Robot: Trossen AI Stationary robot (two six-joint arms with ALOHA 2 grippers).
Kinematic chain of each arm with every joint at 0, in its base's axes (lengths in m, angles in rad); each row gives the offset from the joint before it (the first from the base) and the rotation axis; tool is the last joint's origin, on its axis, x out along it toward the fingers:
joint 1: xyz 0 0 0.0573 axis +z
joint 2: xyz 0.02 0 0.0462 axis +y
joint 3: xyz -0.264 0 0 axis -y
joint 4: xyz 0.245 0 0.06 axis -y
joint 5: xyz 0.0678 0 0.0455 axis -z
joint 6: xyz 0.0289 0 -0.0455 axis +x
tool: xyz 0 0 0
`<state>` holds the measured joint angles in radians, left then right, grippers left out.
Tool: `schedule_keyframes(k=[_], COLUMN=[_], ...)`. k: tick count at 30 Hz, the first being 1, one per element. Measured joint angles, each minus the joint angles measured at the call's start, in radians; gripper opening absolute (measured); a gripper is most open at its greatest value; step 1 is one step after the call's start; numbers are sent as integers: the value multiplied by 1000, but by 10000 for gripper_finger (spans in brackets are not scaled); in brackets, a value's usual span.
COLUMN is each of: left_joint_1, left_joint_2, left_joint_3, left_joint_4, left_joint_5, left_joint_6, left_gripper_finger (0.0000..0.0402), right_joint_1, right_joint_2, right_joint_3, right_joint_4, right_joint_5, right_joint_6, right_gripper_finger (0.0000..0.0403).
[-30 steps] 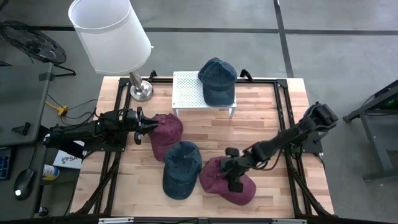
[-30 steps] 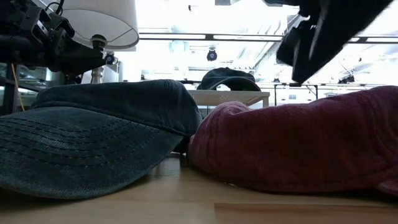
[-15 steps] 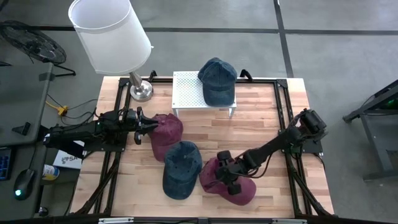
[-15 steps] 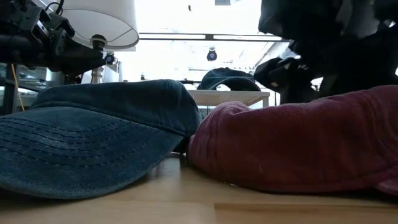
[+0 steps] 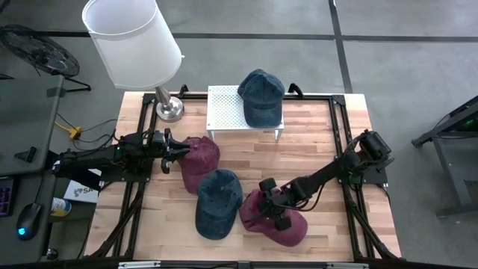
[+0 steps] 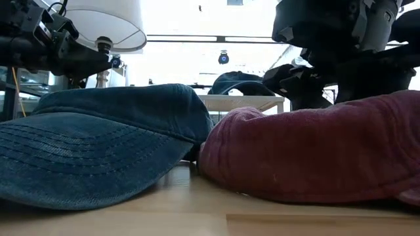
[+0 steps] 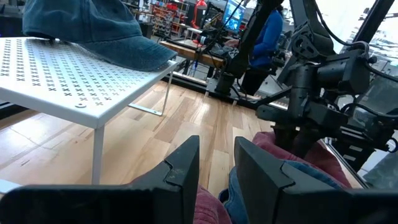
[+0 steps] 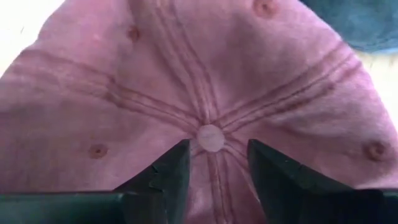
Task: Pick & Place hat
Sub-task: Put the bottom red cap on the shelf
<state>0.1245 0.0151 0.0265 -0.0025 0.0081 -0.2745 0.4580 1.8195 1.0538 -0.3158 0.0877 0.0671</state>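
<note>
the right gripper (image 5: 272,213) hung open, jaws straddling the maroon hat's (image 5: 280,224) crown button (image 8: 210,137); closing seemed next. the left gripper (image 5: 169,150), slightly parted, waited beside another maroon hat (image 5: 200,158).

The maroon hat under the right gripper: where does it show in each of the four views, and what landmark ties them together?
High view: maroon hat near the table's front edge, right of the blue hat.
Low view: fills the right foreground.
Left wrist view: a sliver at lower right, under the right gripper.
Right wrist view: its crown fills the picture.
Shared landmark: the white rack, except in the right wrist view.
</note>
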Motion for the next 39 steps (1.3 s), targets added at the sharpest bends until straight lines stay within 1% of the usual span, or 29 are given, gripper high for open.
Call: schedule_keyframes(k=[5,7,12,15,20,26,33,39], left_joint_1=[0,0,0,0,0,0,0,0], left_joint_2=[0,0,0,0,0,0,0,0], left_joint_3=[0,0,0,0,0,0,0,0], left_joint_4=[0,0,0,0,0,0,0,0], left_joint_5=[0,0,0,0,0,0,0,0], left_joint_6=[0,0,0,0,0,0,0,0], left_gripper_finger=[101,101,101,101,101,101,101,101], right_joint_1=[0,0,-2,-10,-26,-37,-40,-42], right_joint_2=[44,58,90,112,131,134,134,128], right_joint_3=[0,0,3,4,5,3,3,1], right_joint_4=[39,52,77,86,87,86,82,83], right_joint_5=[-30,-25,-18,-37,-42,-38,-32,-67], right_joint_6=[-49,-53,-50,-47,-6,11,40,56], right_gripper_finger=[156,156,156,156,144,111,53,7])
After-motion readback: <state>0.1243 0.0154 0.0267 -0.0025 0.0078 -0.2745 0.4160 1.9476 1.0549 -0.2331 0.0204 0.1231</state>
